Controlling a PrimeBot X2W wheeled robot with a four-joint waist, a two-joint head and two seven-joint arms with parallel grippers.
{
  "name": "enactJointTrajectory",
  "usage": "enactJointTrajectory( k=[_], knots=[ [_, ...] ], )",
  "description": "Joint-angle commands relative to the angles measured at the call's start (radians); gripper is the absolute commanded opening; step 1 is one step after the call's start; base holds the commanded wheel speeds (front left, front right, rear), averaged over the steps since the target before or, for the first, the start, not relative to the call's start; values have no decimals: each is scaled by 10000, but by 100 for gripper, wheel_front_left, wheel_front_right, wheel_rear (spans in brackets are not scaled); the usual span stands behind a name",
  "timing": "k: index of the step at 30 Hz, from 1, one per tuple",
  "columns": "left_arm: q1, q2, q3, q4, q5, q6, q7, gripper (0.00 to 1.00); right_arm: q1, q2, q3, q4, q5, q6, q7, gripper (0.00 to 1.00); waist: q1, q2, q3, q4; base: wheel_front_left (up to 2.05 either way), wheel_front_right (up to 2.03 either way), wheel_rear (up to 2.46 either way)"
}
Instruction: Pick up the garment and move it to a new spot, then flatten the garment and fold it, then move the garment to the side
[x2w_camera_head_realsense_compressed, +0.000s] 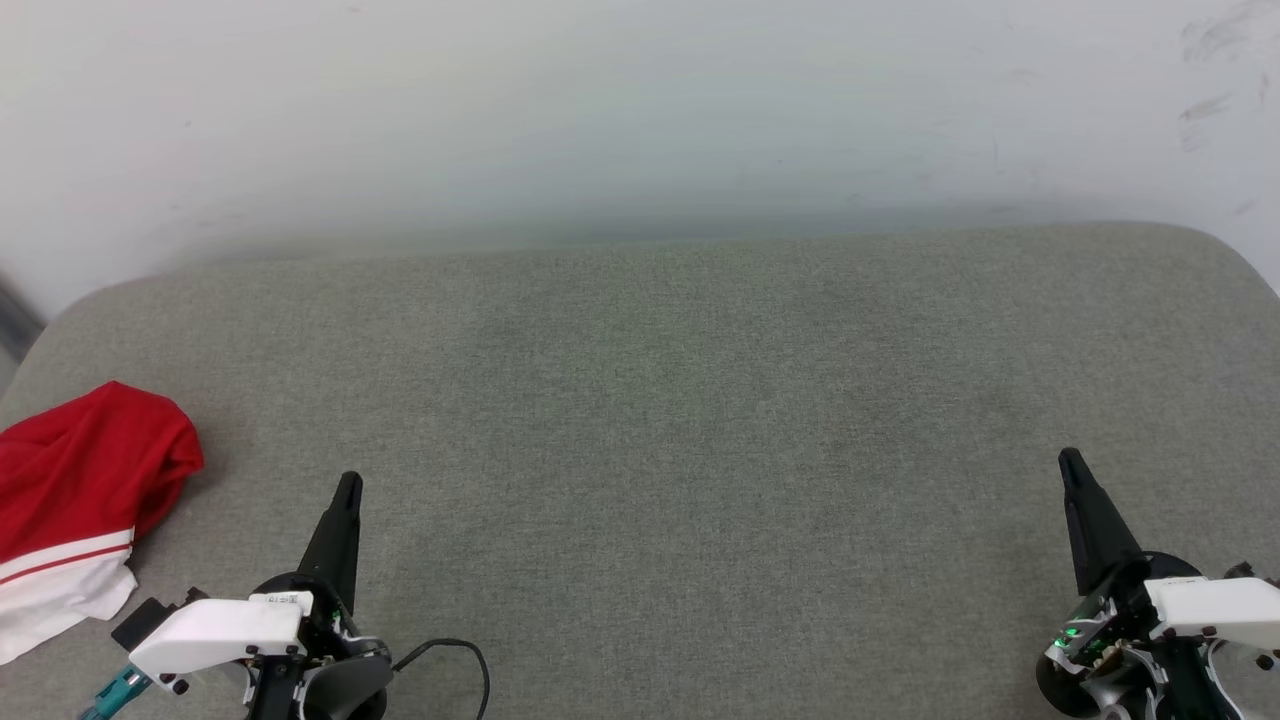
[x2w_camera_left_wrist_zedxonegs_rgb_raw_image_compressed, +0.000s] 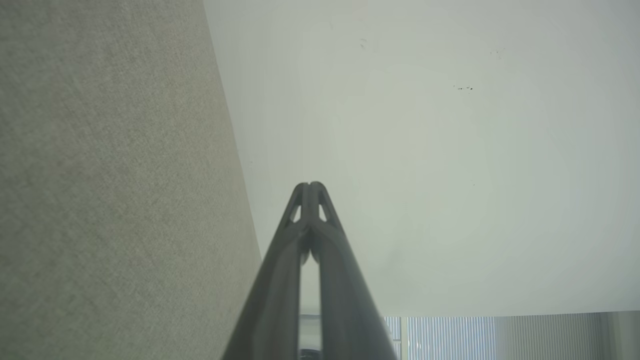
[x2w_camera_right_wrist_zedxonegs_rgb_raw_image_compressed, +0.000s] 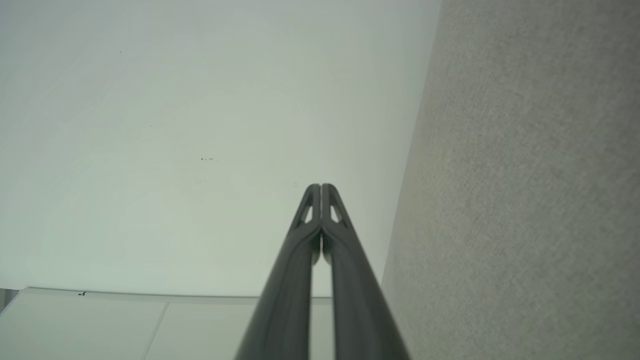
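Observation:
The garment (x2w_camera_head_realsense_compressed: 75, 490), red with a white striped cuff, lies bunched at the left edge of the grey cushioned surface (x2w_camera_head_realsense_compressed: 660, 420), partly cut off by the head view's left border. My left gripper (x2w_camera_head_realsense_compressed: 348, 485) sits at the lower left, to the right of the garment and apart from it, fingers pressed together and empty. Its tips (x2w_camera_left_wrist_zedxonegs_rgb_raw_image_compressed: 310, 186) meet in the left wrist view. At the lower right, my right gripper (x2w_camera_head_realsense_compressed: 1068, 458) is likewise shut with nothing in it. The right wrist view shows its tips (x2w_camera_right_wrist_zedxonegs_rgb_raw_image_compressed: 320, 186) touching.
A pale wall (x2w_camera_head_realsense_compressed: 640, 110) rises behind the grey surface, whose far corners are rounded. A black cable (x2w_camera_head_realsense_compressed: 465, 655) loops beside my left wrist. A wide stretch of grey fabric lies between the two grippers.

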Motion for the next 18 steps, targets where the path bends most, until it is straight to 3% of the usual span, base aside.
enactJointTrajectory(
  k=[1, 18],
  knots=[
    [-87, -6, 12, 5, 18, -26, 16, 0, -110, 28, 7, 4, -47, -3, 6, 0, 0, 0, 0, 0, 0, 0, 0],
    [-86, -6, 6, 5, 17, -26, 15, 0, -110, 28, 7, 4, -46, -3, 6, 0, 0, 0, 0, 0, 0, 0, 0]
  ],
)
